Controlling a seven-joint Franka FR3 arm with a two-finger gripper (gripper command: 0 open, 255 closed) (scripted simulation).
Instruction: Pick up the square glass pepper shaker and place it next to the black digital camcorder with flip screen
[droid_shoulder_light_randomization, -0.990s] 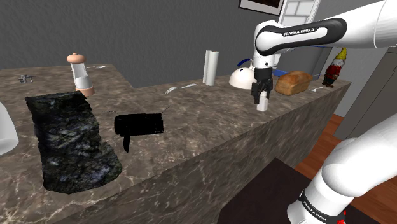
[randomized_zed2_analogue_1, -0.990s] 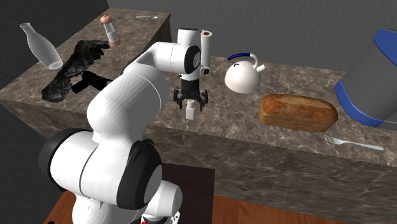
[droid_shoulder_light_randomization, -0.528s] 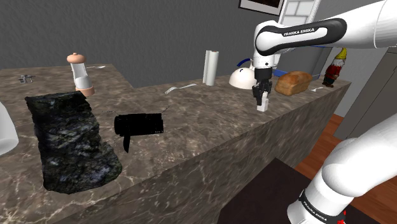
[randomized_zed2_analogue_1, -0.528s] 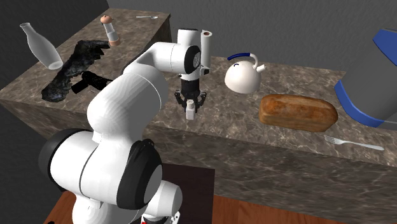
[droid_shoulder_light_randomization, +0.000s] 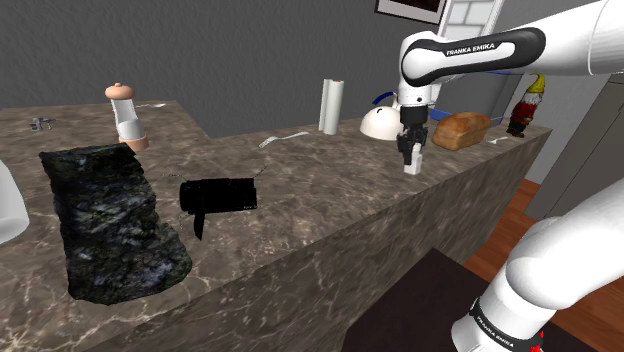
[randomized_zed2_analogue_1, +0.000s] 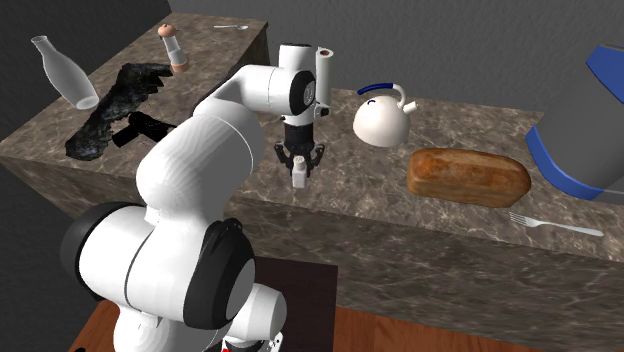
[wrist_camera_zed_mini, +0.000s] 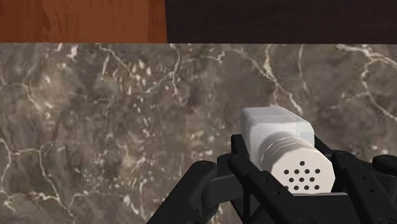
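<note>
My gripper (droid_shoulder_light_randomization: 410, 153) is pinched shut around the white pepper shaker (wrist_camera_zed_mini: 280, 137), which stands upright near the counter's (droid_shoulder_light_randomization: 330, 205) front edge. I should lift straight up, keeping it level, before heading along the counter to the black camcorder (droid_shoulder_light_randomization: 218, 195), well apart.

In the shoulder view, open bare counter (droid_shoulder_light_randomization: 330, 185) runs from the tool (droid_shoulder_light_randomization: 411, 157), which clasps the shaker (droid_shoulder_light_randomization: 411, 167), toward 9 o'clock as far as the camcorder (droid_shoulder_light_randomization: 218, 195). Around the tool, a white kettle (droid_shoulder_light_randomization: 380, 123) stands near at 11 o'clock, a bread loaf (droid_shoulder_light_randomization: 461, 128) at 2 and a white roll (droid_shoulder_light_randomization: 331, 105) at 10. A dark cloth (droid_shoulder_light_randomization: 110, 220) lies at the camcorder's 9 o'clock.
</note>
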